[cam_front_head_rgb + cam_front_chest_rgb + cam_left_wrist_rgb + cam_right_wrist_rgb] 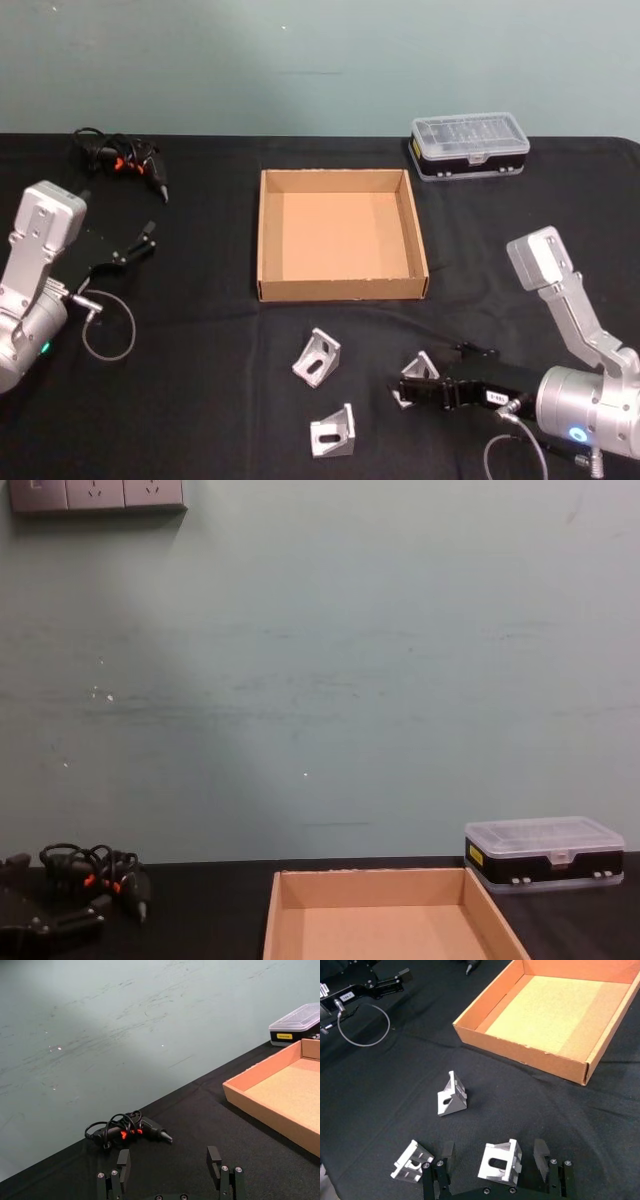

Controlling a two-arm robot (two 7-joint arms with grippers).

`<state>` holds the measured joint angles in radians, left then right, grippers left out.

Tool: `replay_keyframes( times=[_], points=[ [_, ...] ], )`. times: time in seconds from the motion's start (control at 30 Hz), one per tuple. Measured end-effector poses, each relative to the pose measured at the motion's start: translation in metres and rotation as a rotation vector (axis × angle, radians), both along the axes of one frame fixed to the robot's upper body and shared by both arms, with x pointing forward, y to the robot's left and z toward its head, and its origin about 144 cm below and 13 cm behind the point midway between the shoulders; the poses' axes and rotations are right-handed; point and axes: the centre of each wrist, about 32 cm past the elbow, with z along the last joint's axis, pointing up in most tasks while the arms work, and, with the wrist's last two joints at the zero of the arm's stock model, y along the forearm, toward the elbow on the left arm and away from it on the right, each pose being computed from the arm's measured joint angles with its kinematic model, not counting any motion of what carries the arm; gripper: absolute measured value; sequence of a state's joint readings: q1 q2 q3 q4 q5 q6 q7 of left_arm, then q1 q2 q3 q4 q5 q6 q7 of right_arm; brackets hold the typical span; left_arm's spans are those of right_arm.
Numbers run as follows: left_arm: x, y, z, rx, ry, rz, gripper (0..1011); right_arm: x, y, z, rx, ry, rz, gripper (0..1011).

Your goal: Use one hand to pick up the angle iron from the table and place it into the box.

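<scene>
Three silver angle irons lie on the black table (200, 410) in front of the tan cardboard box (262, 240). My right gripper (428, 376), on the silver arm with the blue ring, is low at the front right. It is open, with one angle iron (423, 363) between its fingers; the right wrist view shows this angle iron (501, 1161) with a finger (540, 1151) on either side. The other two angle irons (316, 357) (332, 431) lie to its left. The box (520, 1052) is empty.
My left gripper (140, 243) is parked open at the table's left, and its fingers (123, 1162) are bare. A black tool with looped black-and-orange cables (125, 160) lies at the back left. A black plastic case with a clear lid (470, 145) stands behind the box at the right.
</scene>
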<state>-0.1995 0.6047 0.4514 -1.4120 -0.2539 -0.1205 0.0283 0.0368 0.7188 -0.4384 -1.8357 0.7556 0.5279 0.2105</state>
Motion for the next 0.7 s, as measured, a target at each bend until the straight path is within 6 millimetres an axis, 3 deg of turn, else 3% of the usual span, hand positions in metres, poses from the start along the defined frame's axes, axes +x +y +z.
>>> replay_keyframes(
  times=[0.7],
  points=[
    [0.000,0.000,0.000,0.000,0.000,0.000,1000,-0.001,0.003,-0.011,-0.049,-0.006,0.010,967]
  ],
)
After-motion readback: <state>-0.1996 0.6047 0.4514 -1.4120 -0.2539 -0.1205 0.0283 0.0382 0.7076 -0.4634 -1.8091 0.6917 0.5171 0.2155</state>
